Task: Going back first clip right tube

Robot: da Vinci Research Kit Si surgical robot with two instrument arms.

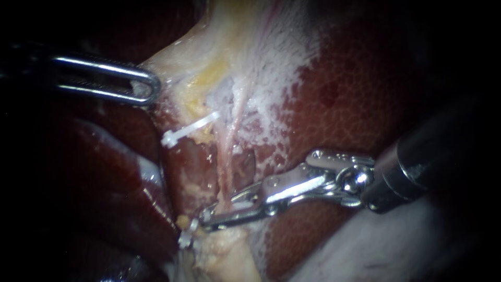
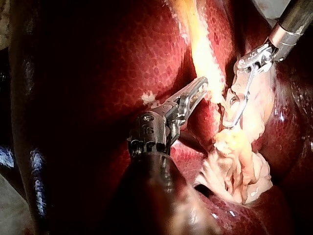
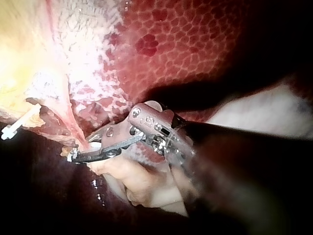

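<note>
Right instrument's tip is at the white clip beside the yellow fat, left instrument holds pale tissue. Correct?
No. The endoscope view shows the right instrument with its tip lower down on the tube, apart from the white clip, which nothing touches. The left instrument does hold pale tissue.

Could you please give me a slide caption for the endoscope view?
Left tool grips pale tissue; right tool reaches a tube over the liver; a white clip lies beside the tube.

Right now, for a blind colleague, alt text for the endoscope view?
The right instrument, jaws closed, holds a thin pink tube near a white clip. The left instrument grips pale tissue; a second clip sits between.
</note>
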